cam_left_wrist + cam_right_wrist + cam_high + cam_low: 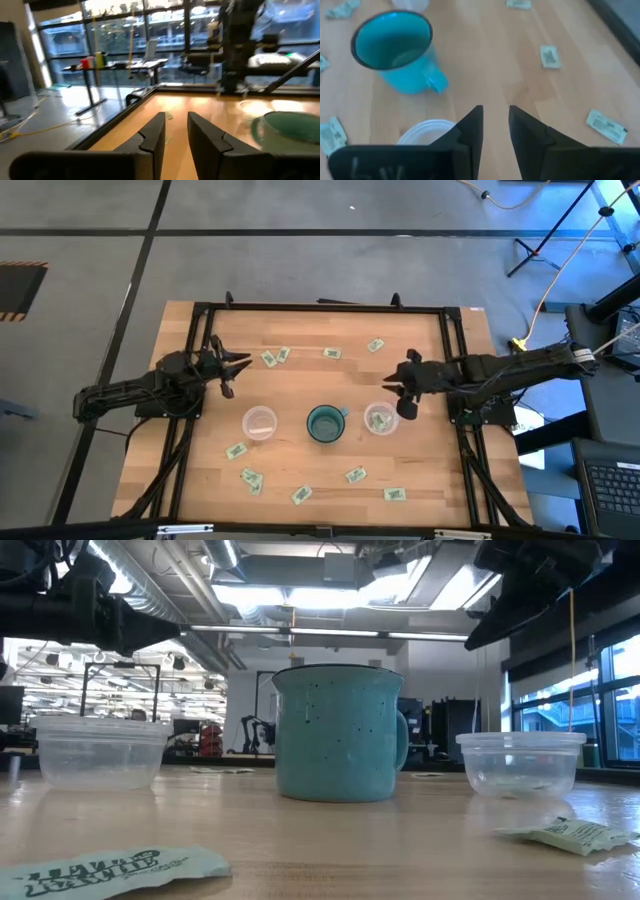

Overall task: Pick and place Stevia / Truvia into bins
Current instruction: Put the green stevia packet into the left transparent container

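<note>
Several pale green and white Stevia packets lie flat on the wooden table, some in a far row (331, 353) and some near the front edge (301, 494). Two clear cup bins stand left (259, 422) and right (380, 420) of a teal mug (325, 423). The right bin has something greenish in it. My left gripper (245, 363) hovers open at the far left, pointing level, with nothing between its fingers (176, 135). My right gripper (388, 383) is open and empty, tilted down above the right bin (427, 132).
The teal mug (340, 732) stands between the bins (98, 752) (520, 762). A black frame (320, 308) runs round the table. Loose packets lie close to the front edge (110, 872) (575, 833). Bare wood shows between the far packet row and the cups.
</note>
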Available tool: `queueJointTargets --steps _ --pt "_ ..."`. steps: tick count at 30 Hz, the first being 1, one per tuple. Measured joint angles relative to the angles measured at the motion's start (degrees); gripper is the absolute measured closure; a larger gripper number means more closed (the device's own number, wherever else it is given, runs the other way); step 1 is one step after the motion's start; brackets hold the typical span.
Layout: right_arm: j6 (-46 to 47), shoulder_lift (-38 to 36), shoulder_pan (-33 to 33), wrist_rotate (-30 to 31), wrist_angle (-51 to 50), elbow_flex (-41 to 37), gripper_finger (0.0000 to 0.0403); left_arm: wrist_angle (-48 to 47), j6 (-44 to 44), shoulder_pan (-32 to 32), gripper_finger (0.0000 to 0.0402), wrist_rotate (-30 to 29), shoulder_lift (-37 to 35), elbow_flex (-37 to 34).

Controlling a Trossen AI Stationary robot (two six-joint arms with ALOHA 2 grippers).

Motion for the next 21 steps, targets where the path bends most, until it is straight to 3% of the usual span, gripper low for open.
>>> queueJointTargets --steps 7,10,17,21 --pt "-0.3 -4.9 -2.0 0.0 1.3 -1.9 0.0306 0.8 -10.3 -0.6 0.026 9.2 0.1 2.4" --pt "-0.3 -5.1 -2.7 0.0 1.6 -1.9 0.0306 0.6 -7.8 -2.5 0.0251 12.1 1.6 4.2" --pt "-0.6 -4.6 -4.8 -0.1 3.7 -1.9 0.0306 -1.3 0.8 -10.6 0.0257 11.5 13.1 14.3" --pt "-1.3 -4.5 -5.8 -0.1 4.4 -1.9 0.0306 -12.2 1.8 -16.6 0.0258 4.2 23.9 23.2"
